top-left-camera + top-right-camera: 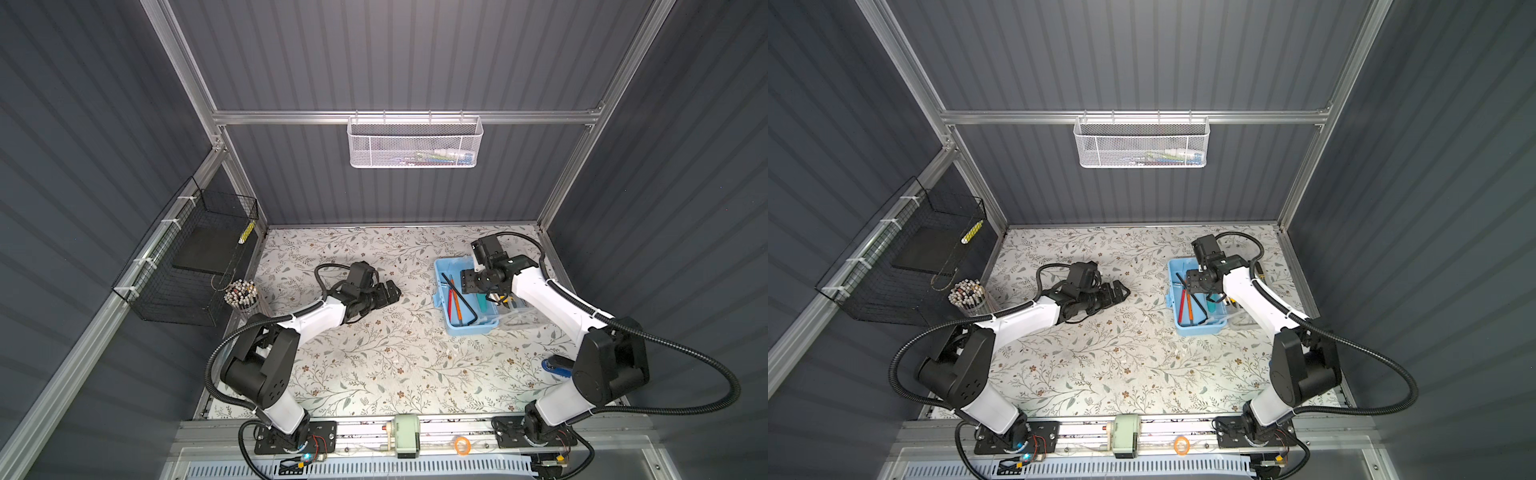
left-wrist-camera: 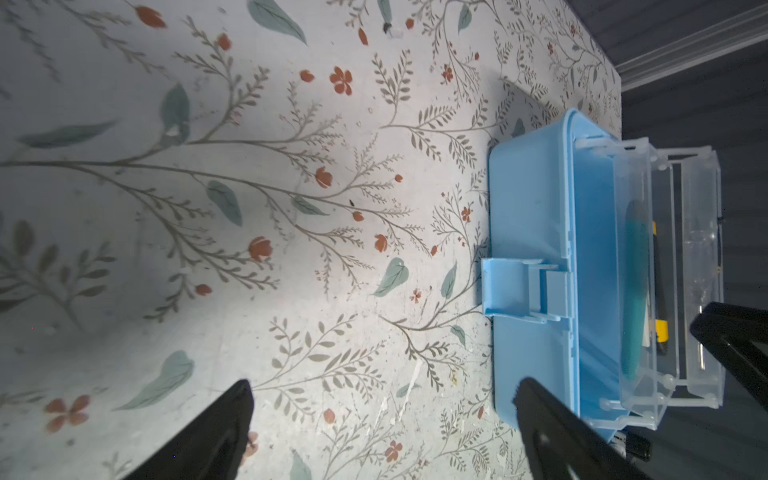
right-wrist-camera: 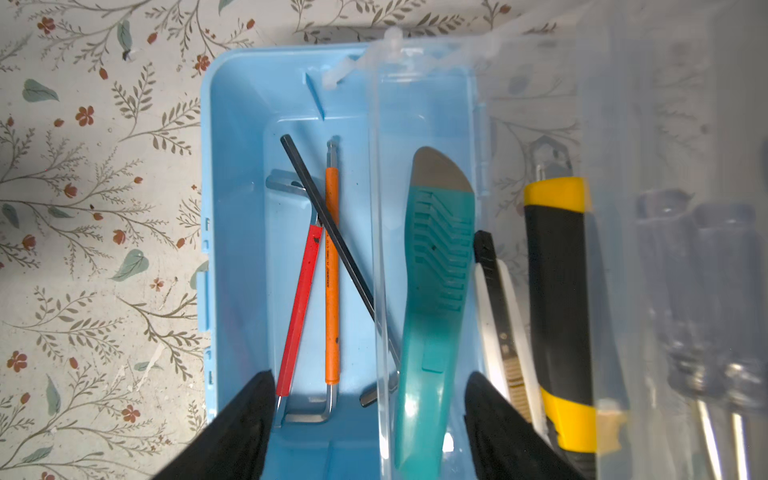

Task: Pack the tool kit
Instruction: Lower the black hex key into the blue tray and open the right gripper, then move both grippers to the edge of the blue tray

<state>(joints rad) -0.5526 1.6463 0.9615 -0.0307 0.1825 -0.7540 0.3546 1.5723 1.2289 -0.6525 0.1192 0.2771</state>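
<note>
The tool kit's light-blue box [image 1: 467,328] [image 1: 1198,329] stands open at the right of the floral table, its clear lid [image 1: 521,318] folded out to the right. Inside lie a red [image 3: 299,303], an orange [image 3: 331,270] and a black hex key [image 3: 328,232], beside a teal knife [image 3: 436,266]. A yellow-black knife [image 3: 557,291] shows through clear plastic past the box's wall. My right gripper [image 1: 469,281] [image 3: 370,376] hovers open over the box, holding nothing. My left gripper [image 1: 392,293] [image 2: 383,382] is open and empty, low over the table, facing the box's latch [image 2: 511,291].
A white mesh basket [image 1: 415,143] hangs on the back rail. A black wire basket [image 1: 187,266] hangs on the left wall, with a cup of pens [image 1: 242,293] below it. A blue object [image 1: 555,365] sits partly hidden behind the right arm.
</note>
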